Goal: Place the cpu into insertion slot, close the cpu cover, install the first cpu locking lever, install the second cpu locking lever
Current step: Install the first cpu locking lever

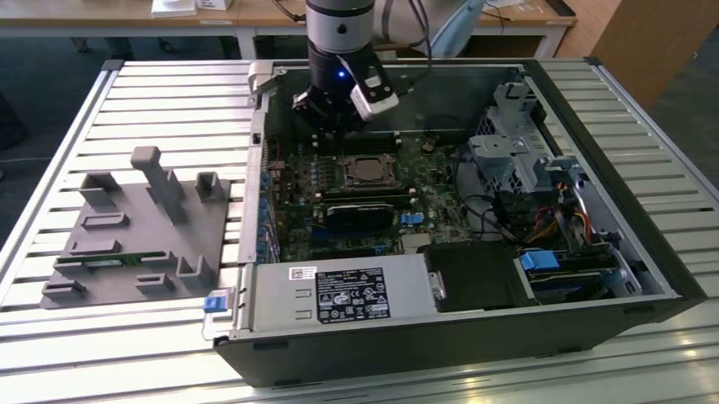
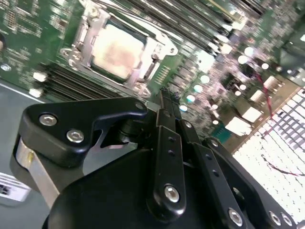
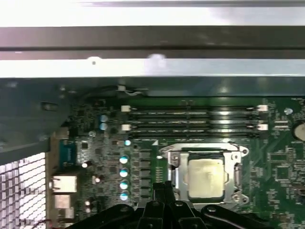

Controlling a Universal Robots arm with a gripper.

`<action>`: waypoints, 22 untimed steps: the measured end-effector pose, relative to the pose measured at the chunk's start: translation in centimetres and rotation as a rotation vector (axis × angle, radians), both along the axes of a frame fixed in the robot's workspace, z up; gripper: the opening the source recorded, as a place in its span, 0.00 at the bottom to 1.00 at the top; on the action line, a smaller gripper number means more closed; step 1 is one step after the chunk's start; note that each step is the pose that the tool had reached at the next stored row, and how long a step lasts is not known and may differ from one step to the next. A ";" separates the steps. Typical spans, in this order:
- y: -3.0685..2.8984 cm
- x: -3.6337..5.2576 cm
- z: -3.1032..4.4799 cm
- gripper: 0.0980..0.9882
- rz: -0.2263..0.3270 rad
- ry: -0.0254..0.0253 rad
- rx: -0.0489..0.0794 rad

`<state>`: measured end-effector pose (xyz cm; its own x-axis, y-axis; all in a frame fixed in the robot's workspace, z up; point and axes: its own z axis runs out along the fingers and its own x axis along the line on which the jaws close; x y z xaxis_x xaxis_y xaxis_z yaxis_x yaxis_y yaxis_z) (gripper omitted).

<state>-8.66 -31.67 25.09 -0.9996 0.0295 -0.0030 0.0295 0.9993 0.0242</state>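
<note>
Silvery cpu (image 3: 206,177) sits seated in the insertion slot (image 3: 205,202), cpu cover (image 3: 177,164) down; the gripper (image 2: 164,98), jaws pinched narrow and empty, should press levers squarely.

gripper (image 3: 164,188) linkage cut off by the first wrist view's edge, cpu (image 1: 365,172) too small in the exterior view, locking levers blurred

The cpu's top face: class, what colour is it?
Silvery-tan metal on the cpu, clearest in the second wrist view.
</note>
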 end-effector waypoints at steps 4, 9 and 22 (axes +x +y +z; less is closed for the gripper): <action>0.11 -1.16 -0.02 0.01 0.000 -0.0031 0.000; 0.72 -1.33 0.00 0.01 0.000 -0.0031 0.000; 2.59 -1.15 -0.01 0.01 0.000 -0.0100 0.000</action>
<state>-9.81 -29.08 25.08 -0.9995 0.0293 -0.0130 0.0290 0.9993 0.0244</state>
